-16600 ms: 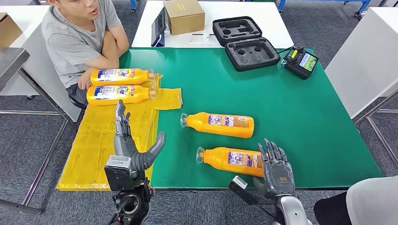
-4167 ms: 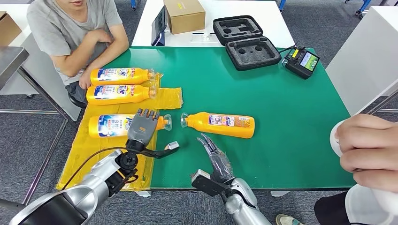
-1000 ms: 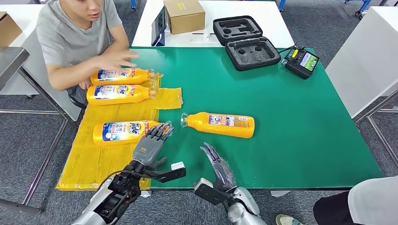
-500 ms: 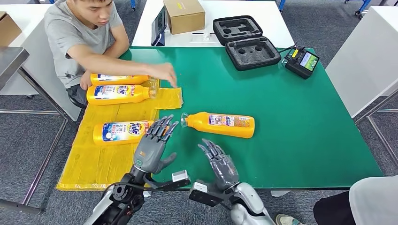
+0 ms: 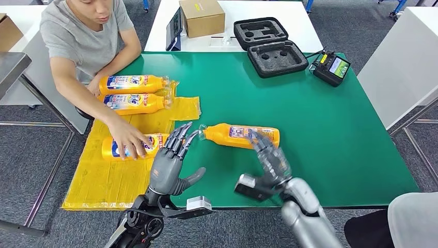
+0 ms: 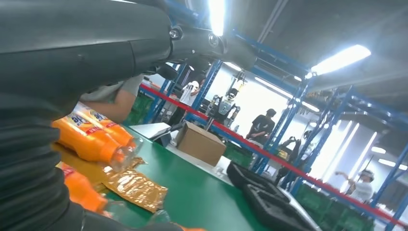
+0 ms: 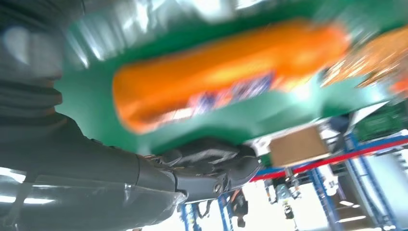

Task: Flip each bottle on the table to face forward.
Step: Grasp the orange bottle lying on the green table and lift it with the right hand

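Note:
Four orange bottles lie on their sides. Two are at the far left, one (image 5: 133, 82) behind the other (image 5: 135, 103), on a yellow sheet (image 5: 103, 181). A third bottle (image 5: 156, 140) lies nearer on the sheet with a person's hand (image 5: 126, 139) resting on it. The fourth bottle (image 5: 240, 136) lies on the green table (image 5: 320, 134), cap to the left. My left hand (image 5: 173, 157) is open, fingers spread, between the third bottle and the fourth's cap. My right hand (image 5: 268, 155) is open at the near side of the fourth bottle's base end. This bottle (image 7: 226, 82) is blurred in the right wrist view.
A seated person leans in from the far left. At the back are a cardboard box (image 5: 202, 17), a tablet (image 5: 174, 30), an open black foam case (image 5: 271, 46) and a remote controller (image 5: 331, 67). Another person's clothing (image 5: 413, 222) shows at the near right corner.
My right hand has moved forward and right, up to the fourth bottle. The person's hand has left the far bottles and now rests on the third one. My left hand edged forward.

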